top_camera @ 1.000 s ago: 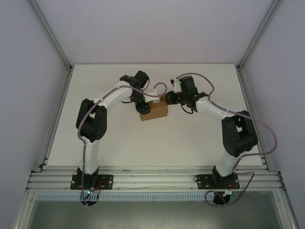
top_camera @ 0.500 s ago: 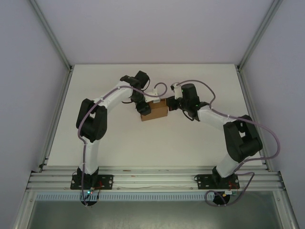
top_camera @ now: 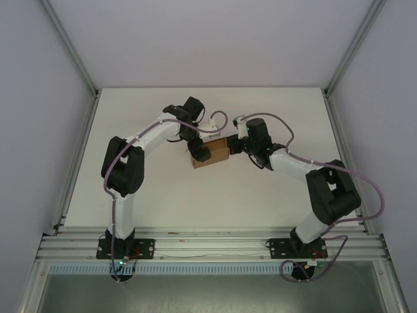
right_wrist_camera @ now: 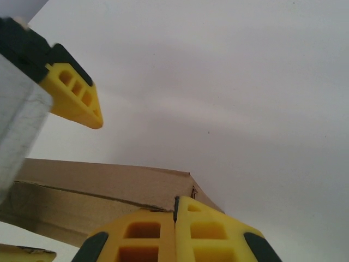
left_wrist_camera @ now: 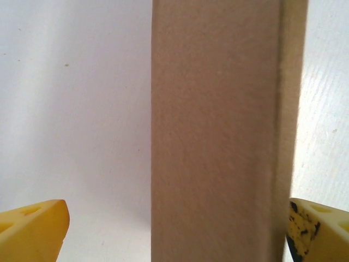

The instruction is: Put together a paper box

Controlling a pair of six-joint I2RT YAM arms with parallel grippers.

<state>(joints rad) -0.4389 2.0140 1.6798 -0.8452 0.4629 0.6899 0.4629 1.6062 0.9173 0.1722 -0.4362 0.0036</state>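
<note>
The paper box [top_camera: 215,152] is a folded brown cardboard box lying mid-table between the two arms. My left gripper [top_camera: 200,150] hangs over its left end. In the left wrist view its yellow fingers [left_wrist_camera: 34,229] stand wide apart on either side of the box [left_wrist_camera: 215,131], open and not clamping it. My right gripper [top_camera: 233,145] is at the box's right end. Its fingers [right_wrist_camera: 218,232] are shut tight together with no cardboard between them, and their tips rest against the box's upper edge [right_wrist_camera: 109,183].
One yellow fingertip of the left gripper [right_wrist_camera: 73,95] shows at the upper left of the right wrist view. White tabletop [top_camera: 273,195] surrounds the box, with grey walls and aluminium rails [top_camera: 78,163] along the sides.
The left gripper has opened wide and let go of the box. The right gripper has swung down and in against the box's right end, staying shut.
</note>
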